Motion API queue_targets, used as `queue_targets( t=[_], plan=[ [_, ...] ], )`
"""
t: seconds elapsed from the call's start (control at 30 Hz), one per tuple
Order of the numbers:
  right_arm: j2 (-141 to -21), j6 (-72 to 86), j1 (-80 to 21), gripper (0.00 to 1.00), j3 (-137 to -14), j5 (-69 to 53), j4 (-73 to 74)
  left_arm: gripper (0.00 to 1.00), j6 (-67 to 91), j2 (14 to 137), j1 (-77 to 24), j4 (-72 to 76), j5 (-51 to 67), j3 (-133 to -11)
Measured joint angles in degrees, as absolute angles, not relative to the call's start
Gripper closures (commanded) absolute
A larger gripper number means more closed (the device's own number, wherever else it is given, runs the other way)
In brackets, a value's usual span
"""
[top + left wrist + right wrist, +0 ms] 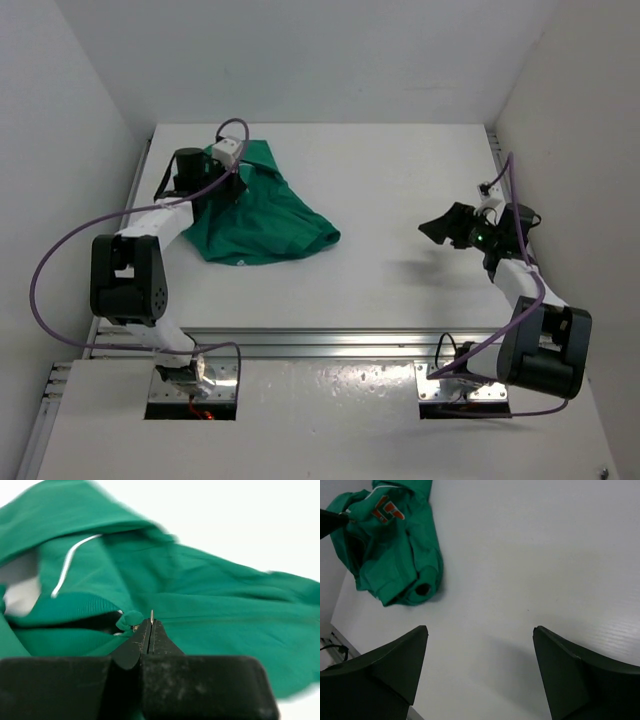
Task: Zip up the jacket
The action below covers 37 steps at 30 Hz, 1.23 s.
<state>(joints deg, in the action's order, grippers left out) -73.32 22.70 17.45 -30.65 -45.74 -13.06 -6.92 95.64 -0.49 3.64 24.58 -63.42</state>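
— Closest, the black left gripper [151, 623] pinches a thin silver tab [151, 613] on the crumpled green fabric jacket [215, 605], far-left on the white table [400, 200].
— Right wrist alone shows its orange-and-white logo [385, 510]; the right gripper [480, 630] gapes.

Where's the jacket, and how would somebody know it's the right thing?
Start at the white table and look to its far left corner, where the left pincer is shut on cloth. The jacket lies crumpled there. It is the only soft green thing, with an orange-and-white logo; around it is just bare white table.
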Motion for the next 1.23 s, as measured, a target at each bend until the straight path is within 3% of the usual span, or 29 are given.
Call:
queue_targets(
  t=[0.2,0.27,0.3,0.37,0.4,0.53,0.57,0.77,1.03,1.23],
  plan=[
    [-74.83,23.11,16.12,0.1,-31.27,-46.54,-14.66,0.97,-9.21,91.29,-7.53,-1.63,40.95,-61.01],
    [-75.09,23.18,15.79,0.09,-31.27,-46.63,-14.7,0.76,-10.22,89.97,-9.37,-3.05,44.34,-59.83],
    [-75.11,23.2,15.59,0.09,-31.27,-46.65,-14.7,0.71,-10.52,89.36,-10.22,-3.95,45.63,-59.51],
    [-75.13,23.27,15.2,0.07,-31.27,-46.74,-14.79,0.42,-10.94,88.23,-11.33,-4.82,46.74,-59.37],
    [-75.18,23.29,14.96,0.07,-31.29,-46.76,-14.81,0.19,-10.74,87.7,-11.64,-4.86,46.87,-59.44],
    [-75.48,23.24,13.65,0.05,-31.59,-46.76,-14.94,0.15,-8.54,87.13,-11.57,-6.59,42.98,-63.37],
    [-75.64,23.24,13.34,0.05,-31.88,-46.76,-14.94,0.01,-8.27,87.11,-11.33,-6.96,41.52,-65.73],
    [-76.05,22.22,12.93,0.04,-33.69,-46.65,-14.63,0.01,-5.52,86.41,-9.28,-6.35,32.08,-74.96],
    [-76.05,16.99,13.06,0.01,-36.27,-45.52,-8.82,0.01,-2.83,88.05,-7.51,-14.63,16.95,-77.41],
    [-78.15,10.85,16.01,0.01,-39.2,-40.77,-1.8,0.01,-0.93,90.94,-0.3,-18.94,11.4,-77.23]
  ],
)
